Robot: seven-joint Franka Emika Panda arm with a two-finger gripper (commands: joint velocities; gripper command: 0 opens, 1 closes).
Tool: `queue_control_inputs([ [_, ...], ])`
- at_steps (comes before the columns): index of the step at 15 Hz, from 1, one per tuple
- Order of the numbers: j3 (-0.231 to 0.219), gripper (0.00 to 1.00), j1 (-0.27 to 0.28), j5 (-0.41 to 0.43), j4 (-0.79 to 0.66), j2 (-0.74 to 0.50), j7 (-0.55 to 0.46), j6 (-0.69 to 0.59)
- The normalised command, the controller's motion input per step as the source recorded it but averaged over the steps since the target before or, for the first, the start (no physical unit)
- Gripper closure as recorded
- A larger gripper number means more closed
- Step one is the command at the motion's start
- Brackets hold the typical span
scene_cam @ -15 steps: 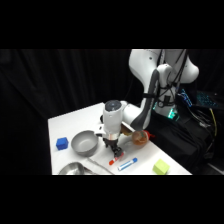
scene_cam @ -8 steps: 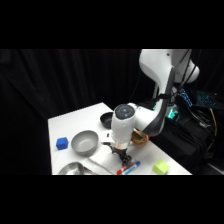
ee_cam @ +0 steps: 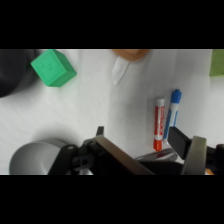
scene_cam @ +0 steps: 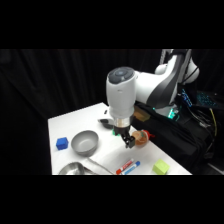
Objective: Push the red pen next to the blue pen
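The red pen point(ee_cam: 159, 124) and the blue pen point(ee_cam: 172, 115) lie side by side, parallel and almost touching, on the white table. In the side view both pens point(scene_cam: 127, 166) sit near the table's front edge. My gripper point(scene_cam: 126, 139) hangs above the table behind them, between the grey bowl and a brownish object, touching neither pen. In the wrist view my gripper point(ee_cam: 140, 137) has its fingers apart with nothing between them, and the pens lie just past the right finger point(ee_cam: 180, 141).
A grey bowl point(scene_cam: 84, 142), a blue cube point(scene_cam: 61, 143) and a metal ladle point(scene_cam: 70, 169) are at the left. A yellow-green block point(scene_cam: 160, 167) sits right of the pens, a brownish object point(scene_cam: 141, 137) behind them. A green cube point(ee_cam: 52, 67) shows in the wrist view.
My gripper was down by the pens, and has now lifted away. The red pen has ended up alongside the blue pen.
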Motion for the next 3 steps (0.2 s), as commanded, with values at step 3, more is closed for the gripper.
queue_control_inputs([
  [3, 0.233, 0.00, -0.203, 0.127, 0.01, -0.40, 0.02, -0.49],
])
